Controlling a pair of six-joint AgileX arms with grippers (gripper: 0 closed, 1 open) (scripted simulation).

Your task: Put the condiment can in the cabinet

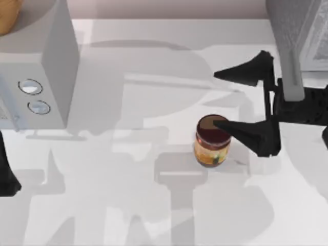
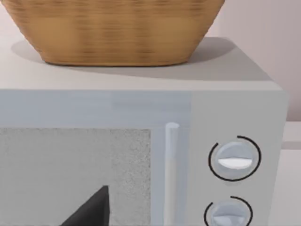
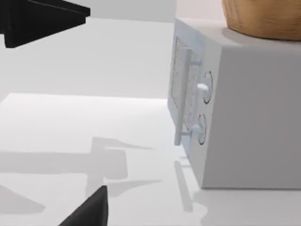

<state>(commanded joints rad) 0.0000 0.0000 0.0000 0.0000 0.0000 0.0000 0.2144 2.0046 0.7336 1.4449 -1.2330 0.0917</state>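
Right gripper (image 1: pixel 221 98): at the top view's right, high above the table and so closest to the overhead camera; fingers spread wide, holding nothing, one fingertip overlapping the jar's lid as seen from above, the other well off toward the far edge.
Condiment can (image 1: pixel 211 141): upright on the white table (image 1: pixel 128 205), slightly right of centre, maroon lid up, orange-yellow label showing; free of any grip.
Left arm (image 1: pixel 6 174): parked at the table's left edge; a dark fingertip (image 2: pixel 91 209) sits in front of the appliance door, and I cannot tell whether that gripper is open.
Cabinet (image 1: pixel 43 77): grey box with two round knobs (image 1: pixel 32 88) at the table's far left, a wicker basket (image 2: pixel 117 30) on top; door with its bar handle (image 3: pixel 181 101) looks closed.
Step in hand: approach to the can, by my reading; no grasp yet.
Next move: likely to centre the open fingers around the jar, descend, then close on its body; the door probably needs opening before placement.
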